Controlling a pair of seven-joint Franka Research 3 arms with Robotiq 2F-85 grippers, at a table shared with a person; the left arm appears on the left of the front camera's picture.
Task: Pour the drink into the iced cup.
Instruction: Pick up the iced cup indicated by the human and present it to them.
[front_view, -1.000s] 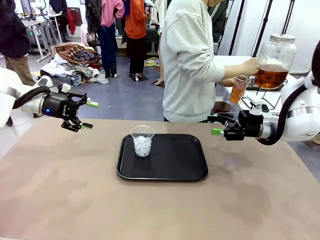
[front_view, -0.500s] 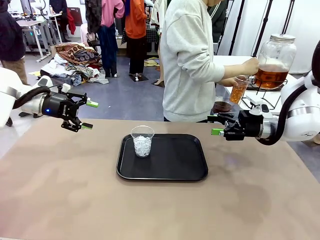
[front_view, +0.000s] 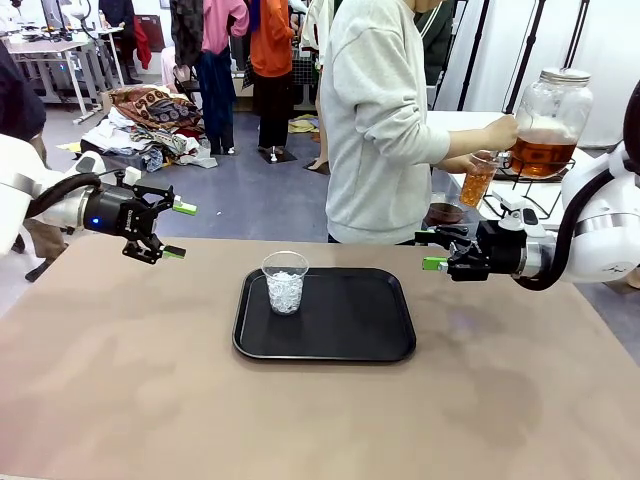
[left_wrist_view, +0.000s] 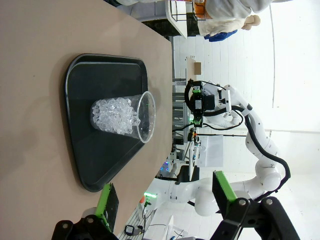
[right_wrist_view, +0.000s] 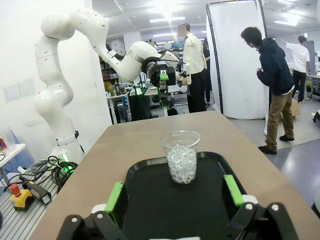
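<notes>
The iced cup (front_view: 285, 282), clear plastic and half full of ice, stands upright at the left end of a black tray (front_view: 340, 340). The drink (front_view: 541, 154) is amber liquid in a round glass jar with a metal lid at the back right. There a person holds a small clear cup (front_view: 477, 182) of amber liquid under the jar. My left gripper (front_view: 180, 231) hovers open left of the tray, my right gripper (front_view: 430, 251) open to its right. The iced cup (left_wrist_view: 122, 117) lies ahead of my left gripper (left_wrist_view: 165, 200), and the iced cup (right_wrist_view: 181, 157) also stands beyond my right gripper (right_wrist_view: 174, 197).
The person (front_view: 380, 120) stands at the table's far edge, turned toward the jar on its wire stand. A small dark bowl (front_view: 445, 212) sits on the side table below the jar. Bare brown tabletop (front_view: 320, 420) surrounds the tray. Other people stand far behind.
Both arms, the iced cup and the person's hands have stayed put. A bystander at the far left of the background has shifted.
</notes>
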